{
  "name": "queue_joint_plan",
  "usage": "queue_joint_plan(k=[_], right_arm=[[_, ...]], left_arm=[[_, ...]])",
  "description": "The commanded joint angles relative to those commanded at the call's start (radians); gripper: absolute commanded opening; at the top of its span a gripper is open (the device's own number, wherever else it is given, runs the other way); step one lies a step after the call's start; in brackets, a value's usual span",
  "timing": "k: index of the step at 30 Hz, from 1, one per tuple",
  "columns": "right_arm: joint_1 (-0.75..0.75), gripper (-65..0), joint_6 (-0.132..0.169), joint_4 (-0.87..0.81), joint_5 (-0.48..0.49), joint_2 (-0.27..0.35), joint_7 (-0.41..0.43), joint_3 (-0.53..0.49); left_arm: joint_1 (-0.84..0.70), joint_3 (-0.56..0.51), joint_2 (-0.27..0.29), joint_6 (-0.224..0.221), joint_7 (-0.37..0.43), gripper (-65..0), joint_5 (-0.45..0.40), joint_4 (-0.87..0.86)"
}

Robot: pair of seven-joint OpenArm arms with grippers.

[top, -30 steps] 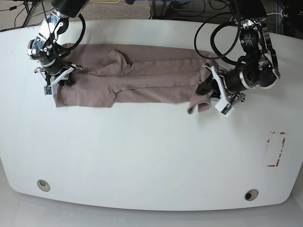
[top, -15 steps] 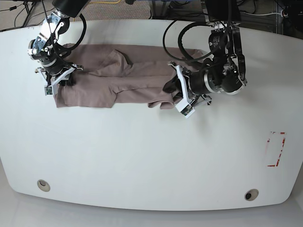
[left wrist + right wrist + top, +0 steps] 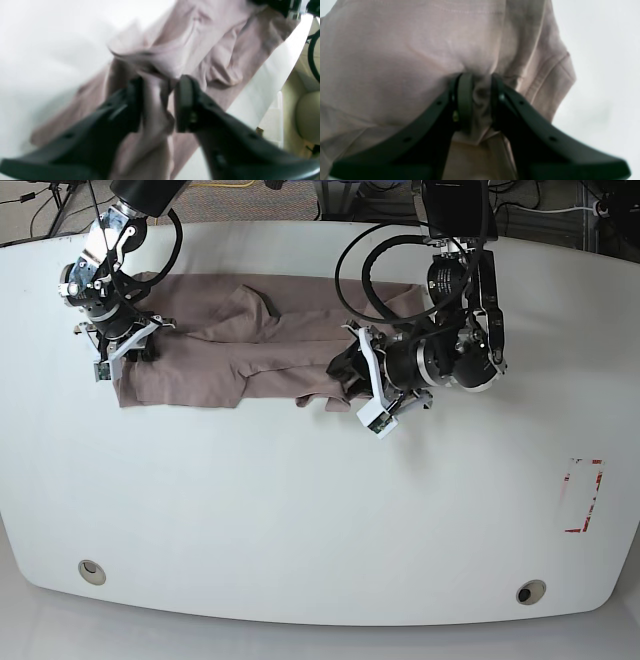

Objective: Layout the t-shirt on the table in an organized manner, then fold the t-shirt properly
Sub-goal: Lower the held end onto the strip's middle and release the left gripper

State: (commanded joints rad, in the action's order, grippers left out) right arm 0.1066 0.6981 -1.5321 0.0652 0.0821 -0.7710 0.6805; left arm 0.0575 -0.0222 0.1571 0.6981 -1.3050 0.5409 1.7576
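The mauve t-shirt [image 3: 260, 345] lies folded into a long band across the back of the white table [image 3: 300, 510]. My left gripper [image 3: 352, 385], on the right side of the base view, is shut on the t-shirt's end, which is doubled back over the band toward the left. In the left wrist view the fingers [image 3: 133, 100] pinch a bunched ridge of t-shirt [image 3: 205, 42], blurred. My right gripper [image 3: 118, 345] is shut on the t-shirt's left end; the right wrist view shows cloth [image 3: 402, 50] clamped between its fingers [image 3: 465, 100].
A red tape rectangle [image 3: 583, 495] marks the table at the right. Two metal grommets [image 3: 91, 571] [image 3: 530, 591] sit near the front edge. Cables and equipment crowd the floor behind the table's back edge.
My left gripper has carried the t-shirt's right end leftward across the band, from the far right to about the middle. The right gripper has stayed put on the left end.
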Motion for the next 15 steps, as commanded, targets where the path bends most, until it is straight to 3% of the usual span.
queue_joint_plan(k=[4, 11, 15], right_arm=[[0.0, -53.4, 0.0, 0.0, -0.005, -0.017, 0.0, -0.015], [0.005, -53.4, 0.0, 0.0, -0.002, -0.02, 0.0, -0.048], [0.006, -53.4, 0.0, -0.002, -0.002, -0.023, 0.0, -0.049]], left_arm=[[0.035, -0.057, 0.0, 0.0, -0.086, -32.2, 0.055, 0.049], [0.048, 0.015, -0.004, 0.0, -0.091, -32.1, 0.158, 0.115], [0.043, 0.087, -0.083, 0.0, -0.091, -31.9, 0.164, 0.095]])
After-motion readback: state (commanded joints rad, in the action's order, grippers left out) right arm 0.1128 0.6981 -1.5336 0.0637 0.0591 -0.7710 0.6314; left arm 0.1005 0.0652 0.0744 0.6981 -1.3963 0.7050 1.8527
